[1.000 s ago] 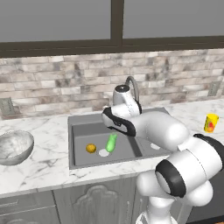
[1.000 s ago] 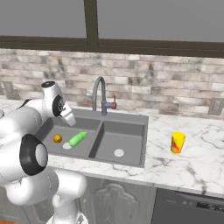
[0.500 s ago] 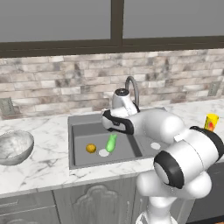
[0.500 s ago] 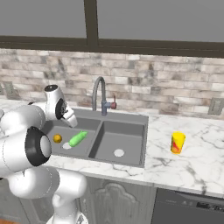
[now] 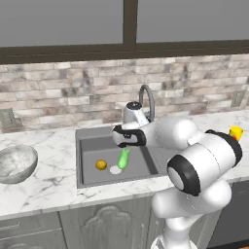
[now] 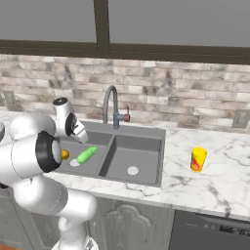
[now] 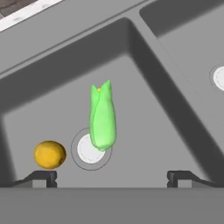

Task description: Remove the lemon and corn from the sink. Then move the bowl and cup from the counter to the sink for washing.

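Corn [image 7: 103, 117] lying flat in left basin of sink [image 5: 92, 146], long axis running from drain [image 7: 89, 150] toward back wall, split tip pointing away from drain, blunt end overlapping drain rim. Lemon [image 7: 50, 154] just beside drain, apart from corn. Pincer [image 7: 113, 176] hovering over that basin, tips wide apart, holding nothing. Bowl [image 5: 16, 163] on white marble counter [image 5: 48, 182] left of sink; cup [image 6: 198, 159] upright on counter right of sink. Behind: faucet [image 6: 110, 103], brick backsplash, dark-framed window.
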Controlling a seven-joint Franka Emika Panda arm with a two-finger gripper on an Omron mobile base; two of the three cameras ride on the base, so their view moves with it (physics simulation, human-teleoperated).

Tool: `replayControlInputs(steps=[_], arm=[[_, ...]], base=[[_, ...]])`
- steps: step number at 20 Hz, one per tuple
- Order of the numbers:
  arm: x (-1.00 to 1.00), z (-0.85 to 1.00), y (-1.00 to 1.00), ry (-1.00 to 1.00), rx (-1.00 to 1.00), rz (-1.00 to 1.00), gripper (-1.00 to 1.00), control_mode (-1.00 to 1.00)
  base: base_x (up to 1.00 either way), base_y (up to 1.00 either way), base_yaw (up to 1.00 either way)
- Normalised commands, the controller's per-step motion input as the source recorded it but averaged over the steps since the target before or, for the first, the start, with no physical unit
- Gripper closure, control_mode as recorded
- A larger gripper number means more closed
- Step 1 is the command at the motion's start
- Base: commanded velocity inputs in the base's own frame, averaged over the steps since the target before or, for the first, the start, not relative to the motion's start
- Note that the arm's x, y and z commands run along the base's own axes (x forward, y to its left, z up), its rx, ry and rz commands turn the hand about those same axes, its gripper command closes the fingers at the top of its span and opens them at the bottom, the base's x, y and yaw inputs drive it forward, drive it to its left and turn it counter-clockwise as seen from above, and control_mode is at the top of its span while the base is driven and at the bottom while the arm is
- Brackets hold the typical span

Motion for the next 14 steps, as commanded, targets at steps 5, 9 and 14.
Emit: replayControlInputs(steps=[5, 9, 14], arm=[[0.18, -0.19, 0.08, 0.00, 0.00, 0.00, -1.00, -1.00], [0.17, -0.17, 0.01, 0.00, 0.00, 0.00, -1.00, -1.00], [0.05, -0.14, 0.00, 0.00, 0.02, 0.00, -1.00, -1.00]], base=[[0.00, 0.00, 0.00], [0.00, 0.00, 0.00], [0.00, 0.00, 0.00]])
